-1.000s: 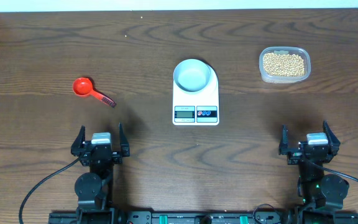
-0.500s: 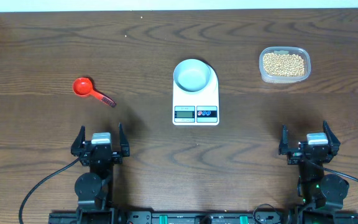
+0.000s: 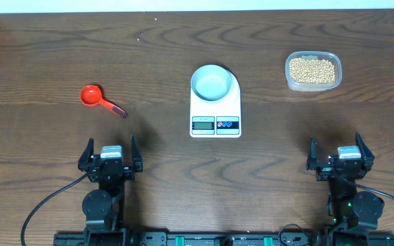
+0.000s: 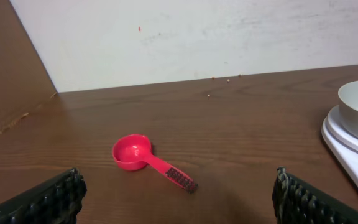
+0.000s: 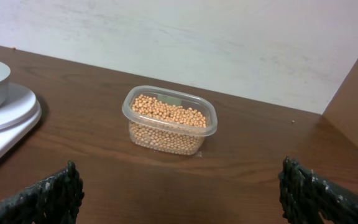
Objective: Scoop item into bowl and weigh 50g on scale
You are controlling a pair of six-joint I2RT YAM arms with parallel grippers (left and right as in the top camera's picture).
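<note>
Nothing of the task is begun. The left pincer and right pincer both sit spread wide and empty at the near edge of the counter.

The bowl sits empty on the scale, mid-counter. The beans fill a clear tub far right, well apart from the scale. A red scoop lies flat far left, cup away from the arm and handle slanting back toward the scale.

The first move is likely the left arm taking the scoop. The handle lies low on the wood, so it calls for a low pinch across it.

Bare counter surrounds the scoop. The wall edge runs behind the tub, and a brown panel closes the far left corner. Carrying the scoop to the beans means passing the scale and bowl without knocking them.
</note>
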